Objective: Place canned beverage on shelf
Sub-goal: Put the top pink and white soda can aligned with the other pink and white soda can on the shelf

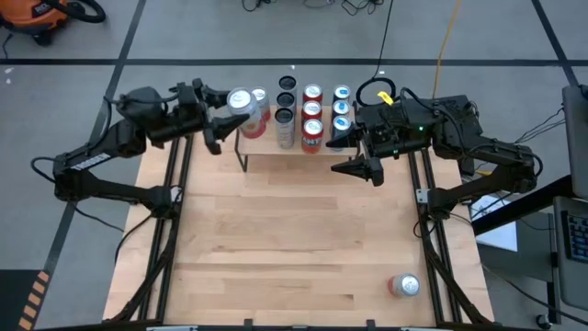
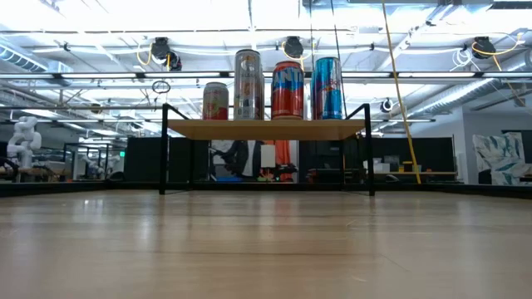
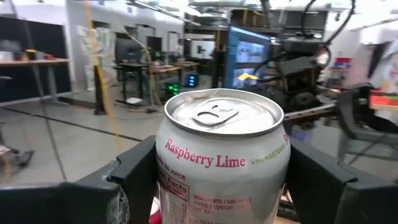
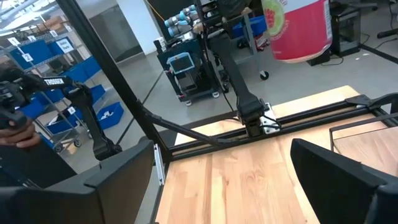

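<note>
**Left gripper** (image 1: 223, 122): gripping a Raspberry Lime can (image 1: 241, 101), fingers pressing on both flanks, as the left wrist view (image 3: 222, 155) is showing. It is holding the can upright, long axis vertical, lid up.

**Can in hand, position:** sitting at the gripper's fingertips, over the near-side end of the shelf (image 1: 266, 138), which is the end closest to this arm. In the low view a short red-and-white can (image 2: 215, 100) is standing at that end of the shelf board (image 2: 266, 129); whether its base is resting on the board or hovering just above cannot be told.

**Governing relation:** the shelf is lying straight ahead of and just below the hand; other cans (image 1: 312, 119) are standing beyond the fingertips, further along the board. Judgement: the coming move is calling for a short descent and release with the axis kept vertical.

**Right gripper** (image 1: 366, 167): hanging with fingers spread and carrying nothing, off the shelf's far end, over the table (image 1: 294, 248).

**Spare can** (image 1: 403, 286): standing upright, well away from the right gripper, nearer that arm than the left.
</note>
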### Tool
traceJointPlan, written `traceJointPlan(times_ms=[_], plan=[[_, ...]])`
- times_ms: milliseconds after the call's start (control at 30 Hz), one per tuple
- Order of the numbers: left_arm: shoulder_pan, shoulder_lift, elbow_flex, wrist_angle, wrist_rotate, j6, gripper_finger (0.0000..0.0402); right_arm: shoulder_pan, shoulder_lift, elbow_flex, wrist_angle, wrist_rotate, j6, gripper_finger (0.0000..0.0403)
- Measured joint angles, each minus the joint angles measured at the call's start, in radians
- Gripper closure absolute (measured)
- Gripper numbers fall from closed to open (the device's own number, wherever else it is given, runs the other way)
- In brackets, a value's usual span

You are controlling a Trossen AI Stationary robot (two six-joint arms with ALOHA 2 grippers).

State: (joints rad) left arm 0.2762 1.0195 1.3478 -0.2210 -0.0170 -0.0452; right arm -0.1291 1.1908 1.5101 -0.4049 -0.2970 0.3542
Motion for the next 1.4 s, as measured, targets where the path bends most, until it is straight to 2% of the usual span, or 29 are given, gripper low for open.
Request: traceJointPlan(times_ms=[267,467,600,733,1167,1300,1400], plan=[[-0.001,0.000,0.000,0.006,-0.084,-0.020,0.0125,0.000,0.000,0.000,0.001,0.002,0.000,0.0046],[0.006,0.000,0.000,0.005,0.045,0.027,0.0125,0.000,0.000,0.000,0.001,0.003,0.000,0.0046],[0.084,-0.007,0.000,0.015,0.112,0.060,0.0125,0.000,0.000,0.000,0.001,0.003,0.001,0.0046],[0.209,-0.008,0.000,0.024,0.245,0.078,0.0125,0.000,0.000,0.000,0.001,0.005,0.029,0.0046],[0.602,0.123,-0.002,0.019,0.809,0.076,0.0125,0.000,0.000,0.000,0.013,0.006,0.136,0.0046],[0.657,0.129,-0.055,0.034,0.920,0.070,0.0125,0.000,0.000,0.000,0.012,0.006,0.160,0.0046],[0.667,0.124,-0.121,0.047,0.948,0.073,0.0125,0.000,0.000,0.000,0.012,0.006,0.179,0.0046]])
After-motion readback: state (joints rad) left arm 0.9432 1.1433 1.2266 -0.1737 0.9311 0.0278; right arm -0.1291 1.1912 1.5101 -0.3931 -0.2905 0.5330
